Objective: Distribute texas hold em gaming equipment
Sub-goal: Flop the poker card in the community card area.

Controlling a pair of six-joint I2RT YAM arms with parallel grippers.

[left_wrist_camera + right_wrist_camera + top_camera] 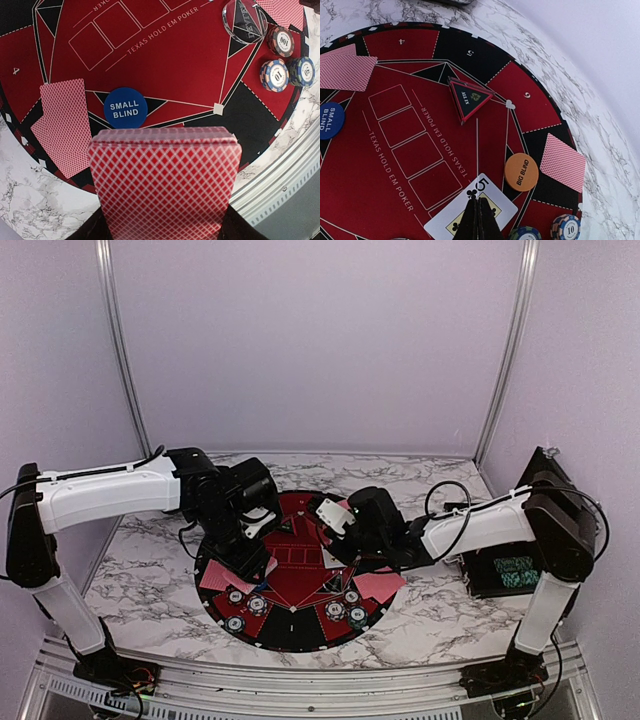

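Observation:
A thick deck of red-backed cards point(165, 165) fills the lower left wrist view, and my left gripper point(165, 205) is shut on it, with the dark fingers just showing at the deck's lower corners. Beyond the deck lie the blue SMALL BLIND disc point(125, 109) and two face-down cards point(62, 127). My right gripper point(479, 200) is shut, its tips over a face-up five of clubs point(445, 220) lying flat on the mat point(420, 150). The orange BIG BLIND disc point(521, 172) and a face-down card point(562, 161) sit to its right.
Striped chips point(275, 75) and a clear dealer disc point(245, 21) lie on the mat's near side. A triangular marker point(470, 97) sits at mid-mat. A black case point(510, 575) stands on the marble table point(140, 580) by the right arm. A metal rail point(300, 680) runs along the front.

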